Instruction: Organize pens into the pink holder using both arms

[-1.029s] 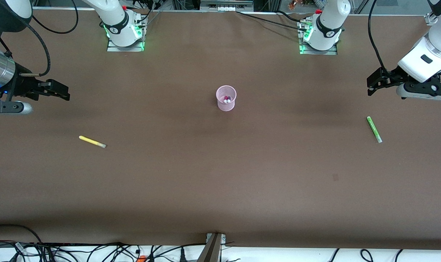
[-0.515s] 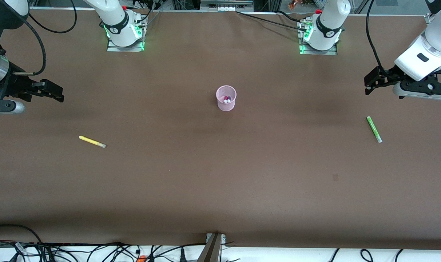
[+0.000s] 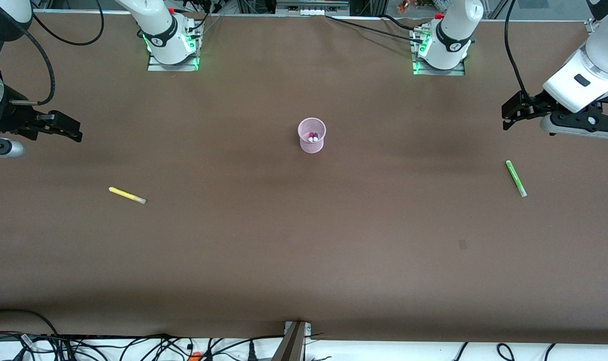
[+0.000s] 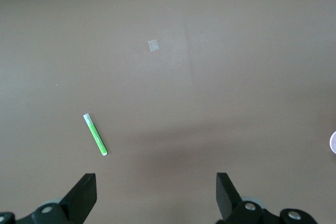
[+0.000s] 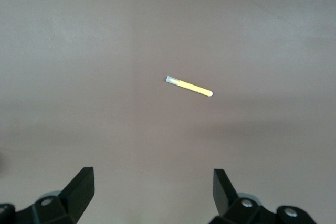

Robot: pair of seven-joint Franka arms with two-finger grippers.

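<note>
My right gripper (image 3: 65, 129) hangs at the frame's left edge, black fingers spread, empty. Lower left lies the slim yellow pen (image 3: 127, 195). Centre: the translucent pink holder (image 3: 311, 135), round-rimmed, holding two pens. Right: the lime green pen (image 3: 515, 178); above it my left gripper (image 3: 512, 111), fingers apart.

Other things in view

A big brown table (image 3: 304, 240) has a small square mark (image 3: 462, 244) on it. Black cables (image 3: 133, 346) lie along its near edge beside a metal post (image 3: 295, 341).
</note>
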